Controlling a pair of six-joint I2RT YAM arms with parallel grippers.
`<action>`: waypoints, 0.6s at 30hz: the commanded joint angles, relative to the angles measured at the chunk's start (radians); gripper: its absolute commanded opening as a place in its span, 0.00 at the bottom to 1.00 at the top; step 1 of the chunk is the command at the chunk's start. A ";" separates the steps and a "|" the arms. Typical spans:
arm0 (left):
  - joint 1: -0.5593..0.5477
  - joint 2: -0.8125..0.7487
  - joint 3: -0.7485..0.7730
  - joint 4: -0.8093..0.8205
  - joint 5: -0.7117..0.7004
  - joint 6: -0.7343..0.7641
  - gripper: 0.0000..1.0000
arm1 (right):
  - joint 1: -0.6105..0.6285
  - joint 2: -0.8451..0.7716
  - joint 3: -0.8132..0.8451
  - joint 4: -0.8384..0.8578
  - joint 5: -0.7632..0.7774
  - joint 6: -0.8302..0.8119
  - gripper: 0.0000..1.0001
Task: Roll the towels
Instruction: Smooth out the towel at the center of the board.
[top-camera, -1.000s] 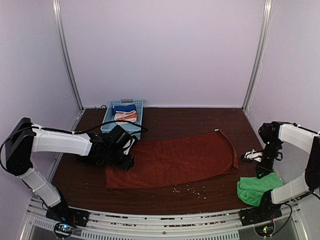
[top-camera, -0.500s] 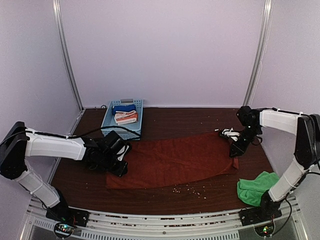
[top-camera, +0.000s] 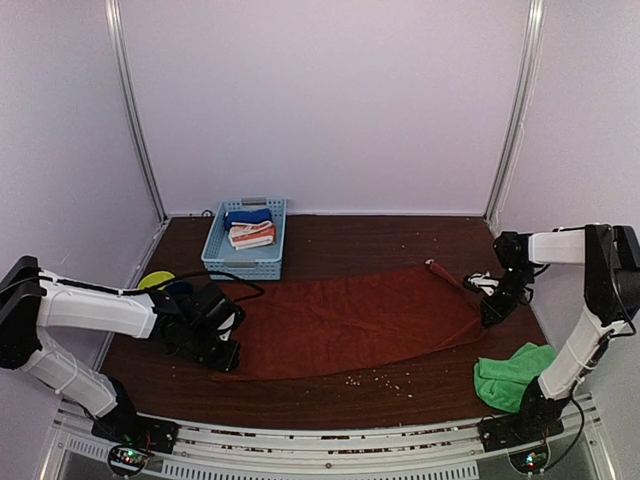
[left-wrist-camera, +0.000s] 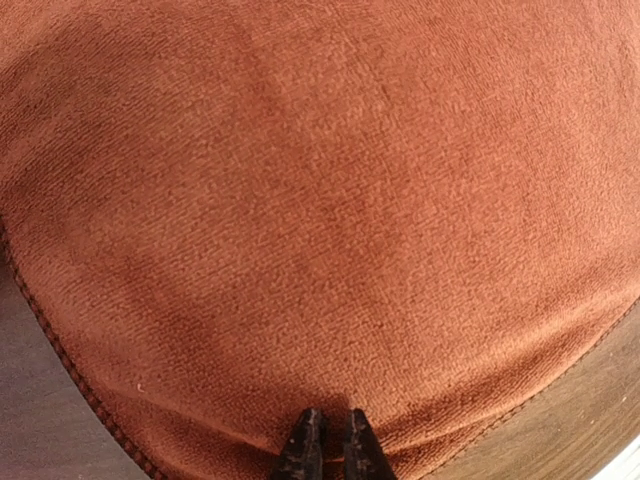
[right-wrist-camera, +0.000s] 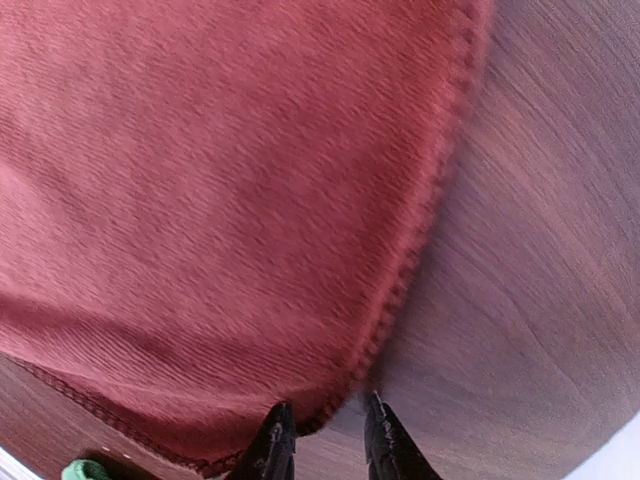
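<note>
first towel: mid table, reaching left to right | second towel: near right corner | basket: far left (cloths inside)

The top camera looks from above the near edge over the whole dark wooden table. Each wrist camera sits close over one end of the rust-red cloth towel, which all views share.

Soft, even overhead light fills the pale enclosure, leaving a mild sheen on the dark bench and only faint shadows beneath the arms. The overhead view is sharp but bows at its edges. Both wrist views show the rust towel close up, slightly blurred and darkest nearest the lens.
</note>
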 joint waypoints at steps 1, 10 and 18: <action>-0.004 -0.013 -0.028 -0.052 0.007 -0.036 0.11 | -0.008 -0.073 -0.022 0.021 0.068 -0.015 0.27; 0.022 -0.113 0.217 -0.165 -0.137 0.039 0.38 | 0.002 -0.074 0.237 -0.073 -0.053 0.048 0.31; 0.254 0.063 0.357 -0.142 -0.162 0.105 0.57 | 0.111 0.129 0.460 0.009 0.003 0.119 0.38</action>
